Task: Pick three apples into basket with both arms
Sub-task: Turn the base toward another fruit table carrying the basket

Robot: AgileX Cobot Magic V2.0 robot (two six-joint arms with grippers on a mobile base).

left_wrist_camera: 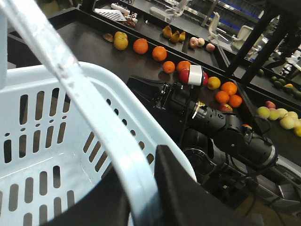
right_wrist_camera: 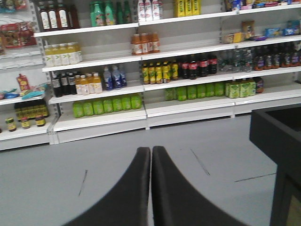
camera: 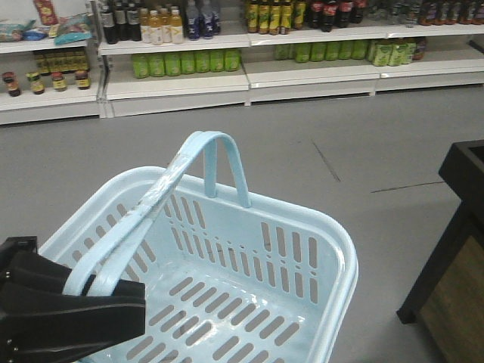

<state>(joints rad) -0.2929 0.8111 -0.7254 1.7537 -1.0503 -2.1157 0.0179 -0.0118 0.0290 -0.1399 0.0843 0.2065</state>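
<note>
In the basket (camera: 302,217), no apples yet; my left fingers (camera: 83,318) grip its handle (camera: 212,144), my right fingers (right_wrist_camera: 129,193) are closed, empty.

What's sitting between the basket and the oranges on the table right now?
The right arm, black with a white block, lies between the basket rim and the oranges. The left wrist view shows it.

A supermarket: shelves (right_wrist_camera: 188,109) of bottled drinks (right_wrist_camera: 157,73), loose oranges (left_wrist_camera: 159,53).
</note>
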